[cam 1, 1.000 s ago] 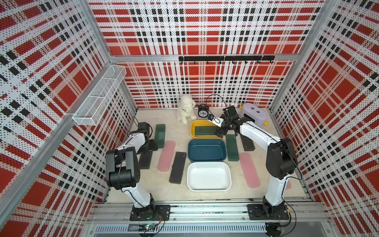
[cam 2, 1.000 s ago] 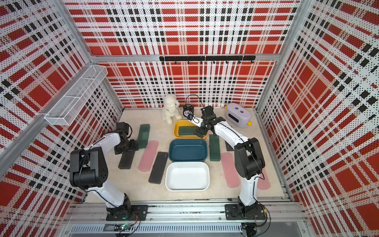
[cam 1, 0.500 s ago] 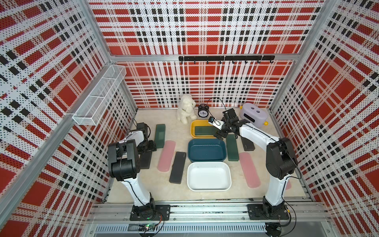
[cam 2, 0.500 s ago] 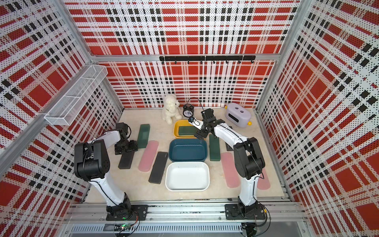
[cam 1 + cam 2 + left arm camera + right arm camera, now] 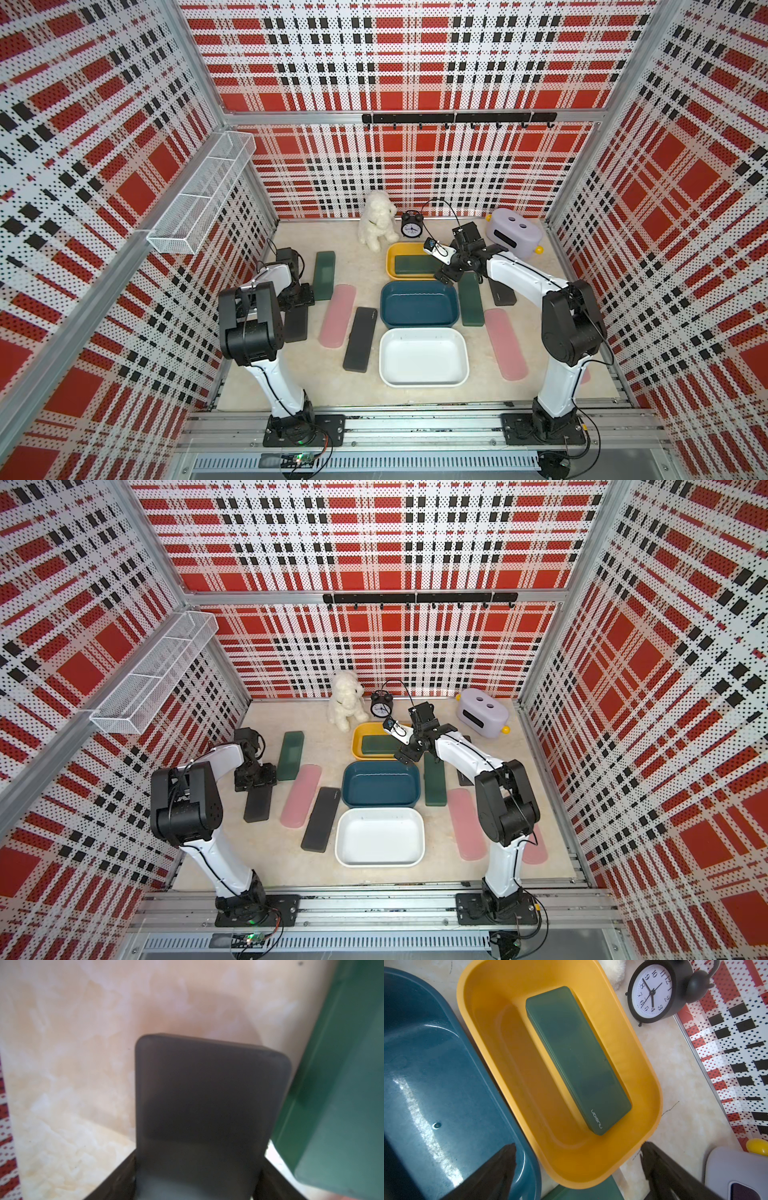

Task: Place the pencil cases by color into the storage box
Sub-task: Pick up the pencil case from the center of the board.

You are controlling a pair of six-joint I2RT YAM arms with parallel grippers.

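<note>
Shows three tubs lined up mid-table: yellow tub (image 5: pixel 390 266) at back, blue tub (image 5: pixel 384 307) in the middle, white tub (image 5: pixel 384 365) in front. Shows green pencil case (image 5: pixel 415 265) flat inside yellow tub. Shows left gripper (image 5: pixel 300 297) down on far end of black pencil case (image 5: pixel 296 328), with second green case (image 5: pixel 324 275), pink case (image 5: pixel 337 316) and second black case (image 5: pixel 360 338) alongside. Shows right gripper (image 5: pixel 451 274) at yellow tub's near right corner, by far end of third green case (image 5: pixel 471 301).
</note>
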